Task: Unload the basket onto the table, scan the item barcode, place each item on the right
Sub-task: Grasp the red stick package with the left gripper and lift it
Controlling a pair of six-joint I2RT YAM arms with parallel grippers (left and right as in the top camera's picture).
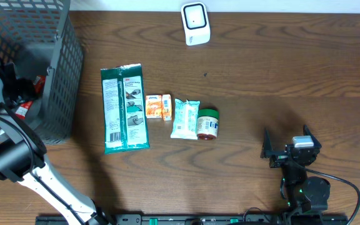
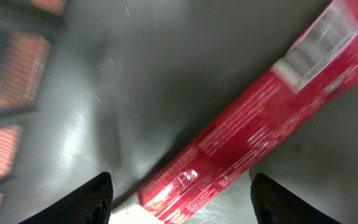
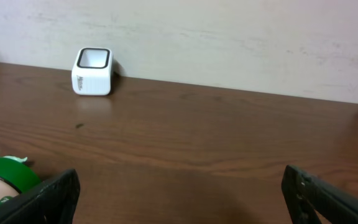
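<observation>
My left arm [image 1: 19,155] reached over the rim of the grey basket [image 1: 58,69] at the far left of the bench [image 1: 261,81]; my left jaws stood wide inside it, holding nothing, one finger [image 2: 92,200] low on each side of the wrist view; the red box [image 2: 247,124] lay flat on the basket's grey floor, slanting from between those fingers up and away to the right; its near end sat in the gap between them, and I could not tell whether the right-hand finger touched it; a pale printed label [image 2: 319,38] showed near its far end, too blurred to read; the white scanner [image 1: 195,23] stood at the far edge of the bench, well apart from the basket; between the two lay a row of goods, just beside one another: a long green pack [image 1: 125,107], a small orange box [image 1: 158,106], a white pouch [image 1: 185,117] and a green-lidded jar [image 1: 207,123]; my right jaws hung wide and empty over bare wood near the front right, well apart from the row, facing the scanner across the bench, with the jar at the left edge of that wrist's view.
</observation>
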